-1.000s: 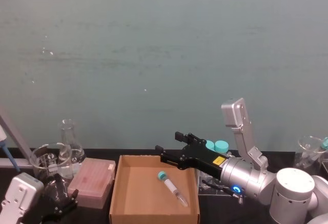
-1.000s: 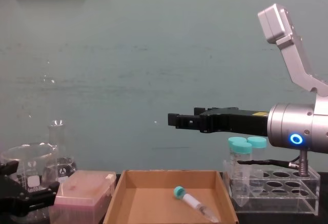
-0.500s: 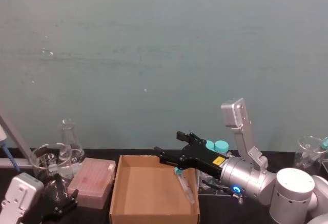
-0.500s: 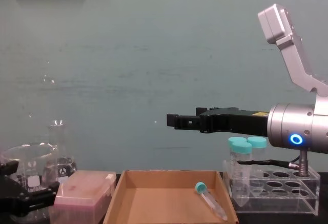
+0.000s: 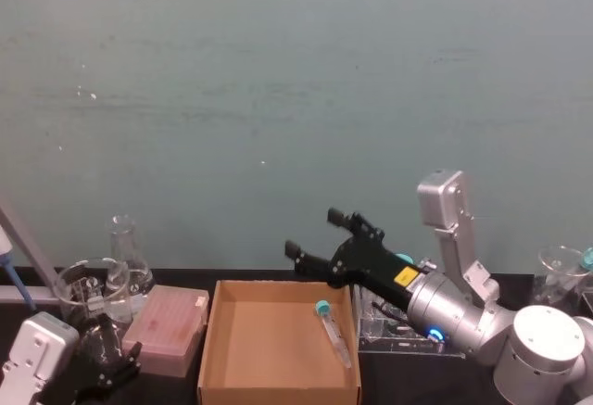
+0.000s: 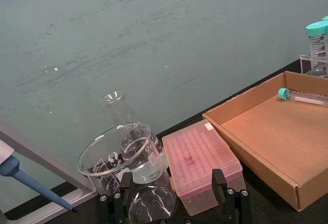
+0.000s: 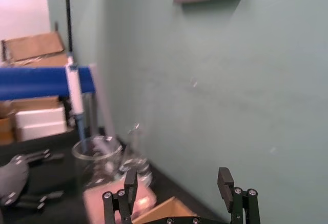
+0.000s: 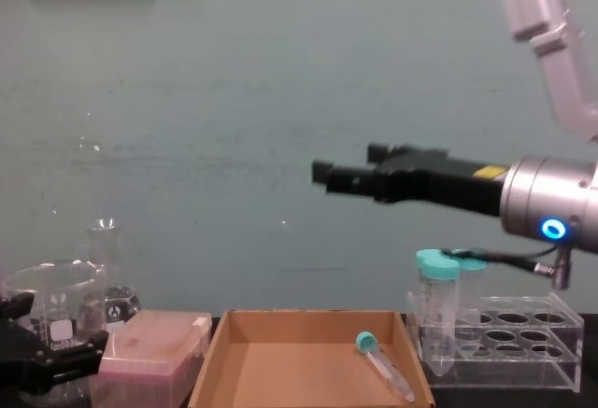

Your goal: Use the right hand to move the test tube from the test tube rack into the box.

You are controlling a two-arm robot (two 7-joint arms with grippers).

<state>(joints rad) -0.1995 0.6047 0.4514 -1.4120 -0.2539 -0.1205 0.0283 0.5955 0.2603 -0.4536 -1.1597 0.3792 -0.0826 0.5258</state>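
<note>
The slim test tube (image 5: 332,333) with its teal cap lies flat in the brown cardboard box (image 5: 209,342), close to the right wall; it shows too in the chest view (image 8: 384,368) and the left wrist view (image 6: 306,96). My right gripper (image 5: 315,232) hangs open and empty above the box's right rear corner, tilted upward (image 8: 348,165), its fingers wide apart in its own wrist view (image 7: 177,178). The clear test tube rack (image 8: 512,344) stands just right of the box (image 8: 308,314). My left gripper (image 5: 105,369) rests open at the lower left (image 6: 171,177).
A pink lidded box (image 5: 167,327), a glass beaker (image 5: 87,288) and a flask (image 5: 123,248) stand left of the cardboard box. Three wider teal-capped tubes (image 8: 435,288) stand in the rack's left end. Another beaker (image 5: 561,277) is at the far right.
The test tube rolled across the box floor to the right wall and stopped there. My right gripper has since risen and tilted upward, still open.
</note>
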